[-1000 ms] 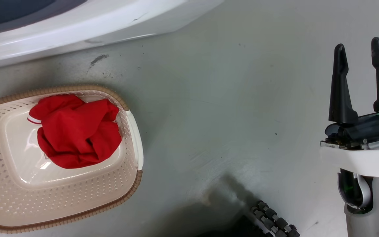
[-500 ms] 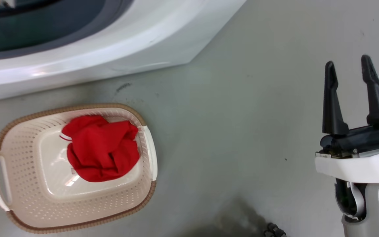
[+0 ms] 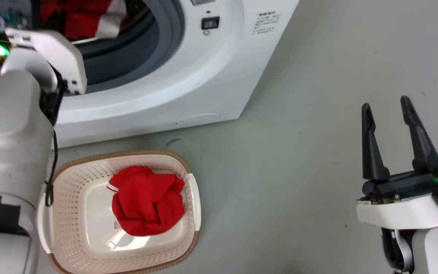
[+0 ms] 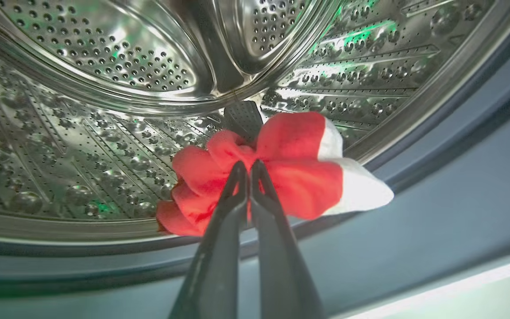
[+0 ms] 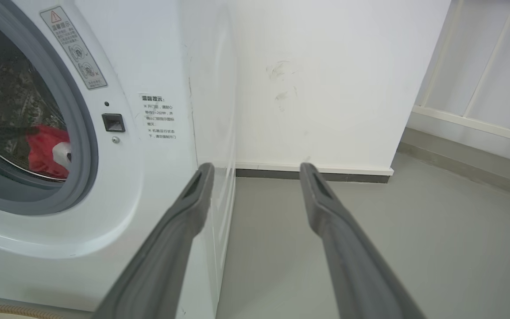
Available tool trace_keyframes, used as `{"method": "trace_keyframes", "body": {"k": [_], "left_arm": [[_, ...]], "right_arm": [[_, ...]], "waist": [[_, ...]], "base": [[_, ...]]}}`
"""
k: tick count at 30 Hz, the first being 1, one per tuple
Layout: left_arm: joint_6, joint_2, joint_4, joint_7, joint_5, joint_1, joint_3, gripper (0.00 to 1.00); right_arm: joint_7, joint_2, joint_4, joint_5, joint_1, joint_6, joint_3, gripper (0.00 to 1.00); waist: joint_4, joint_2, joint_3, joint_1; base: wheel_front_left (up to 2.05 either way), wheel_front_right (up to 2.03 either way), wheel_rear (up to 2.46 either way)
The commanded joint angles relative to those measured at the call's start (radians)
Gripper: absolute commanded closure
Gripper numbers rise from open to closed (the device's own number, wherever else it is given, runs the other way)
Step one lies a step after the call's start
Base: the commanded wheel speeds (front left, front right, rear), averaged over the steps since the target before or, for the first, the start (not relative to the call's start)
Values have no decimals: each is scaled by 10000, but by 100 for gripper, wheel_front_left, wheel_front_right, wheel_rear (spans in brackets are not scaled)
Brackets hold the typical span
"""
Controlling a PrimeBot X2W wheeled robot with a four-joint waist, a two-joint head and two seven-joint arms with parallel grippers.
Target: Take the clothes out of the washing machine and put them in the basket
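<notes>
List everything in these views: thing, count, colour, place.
washing machine: one, white, behind the basket
drum: one, perforated steel, inside the machine
red-and-white garment: one, low in the drum near its front rim
red garment: one, bunched in the basket
basket: one, cream with brown rim, on the floor before the machine
warning sticker: one, pale, beside the porthole
floor: grey
wall: white, beside the machine
left gripper: dark, shut on the red-and-white garment, inside the drum
right gripper: dark, open, empty, over bare floor
</notes>
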Motion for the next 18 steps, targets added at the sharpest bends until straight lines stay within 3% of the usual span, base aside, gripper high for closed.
{"method": "trace_keyframes", "body": {"k": [1,4,11,18], "left_arm": [[-22,-24,-17,-258,-67,283,33,100],[13,-289,-363,-1258,-200,1370,16,100],[147,-540,-1575,-1539,-424,3039,201,100],[694,-543,-4435,-1555,-222,5142,535,100]], "right_arm": [[-18,14,28,-78,172,-7,24,0],[-20,14,88,-207,493,-7,-9,0],[-18,14,189,-319,947,-7,-135,0],[-20,13,231,-415,1480,-7,-119,0]], "waist": [[214,-1,-434,2],[427,-1,-1140,2],[693,-1,-1986,2],[958,-1,-2822,2]], "base": [[0,0,0],[0,0,0],[0,0,0],[0,0,0]]}}
